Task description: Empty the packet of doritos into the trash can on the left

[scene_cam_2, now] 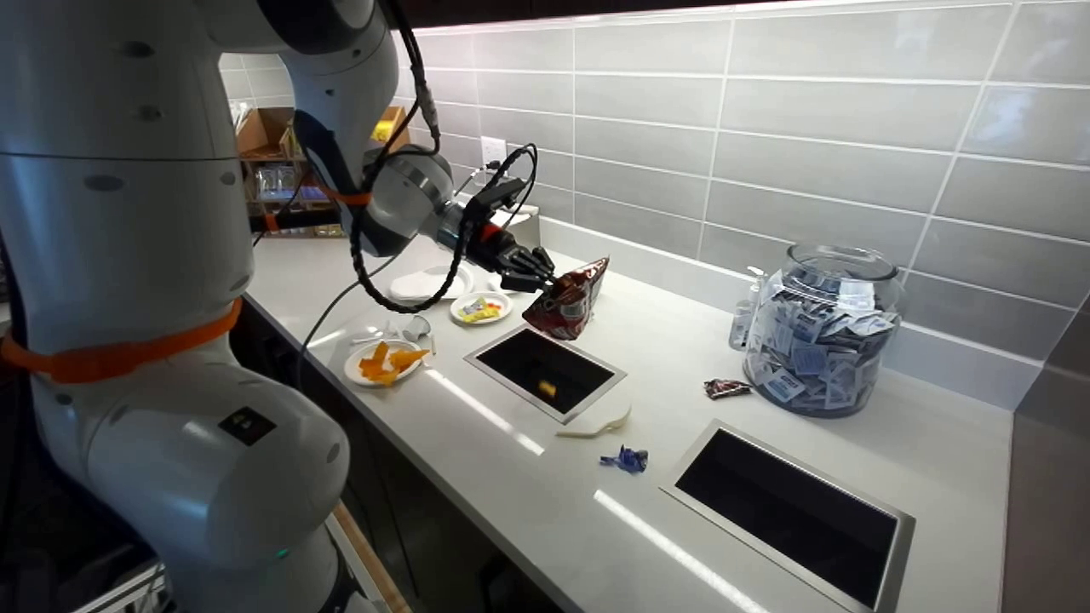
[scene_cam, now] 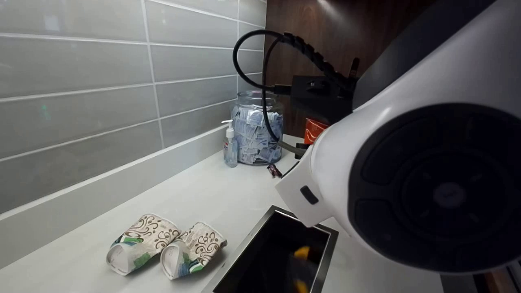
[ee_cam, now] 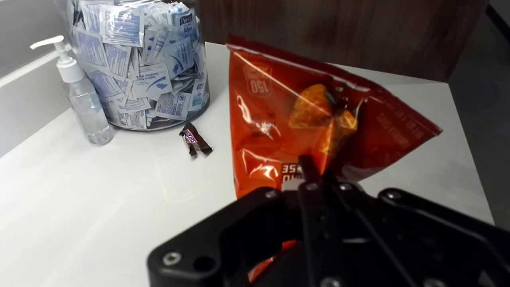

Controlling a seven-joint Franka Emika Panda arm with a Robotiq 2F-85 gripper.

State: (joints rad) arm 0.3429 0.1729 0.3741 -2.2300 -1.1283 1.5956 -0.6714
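Glossy packet, smooth polished counter
The packet looks like creased, shiny film; the gripper is mostly matt black. Wall tiles carry a soft sheen, the trash can frame resembles satin metal, and the dark panel looks like grained wood. The jar is clear and smooth, the crumpled cups papery.

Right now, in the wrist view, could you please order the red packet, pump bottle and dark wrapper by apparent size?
1. Red packet
2. Pump bottle
3. Dark wrapper
The packet is nearest the camera, which helps it look largest.
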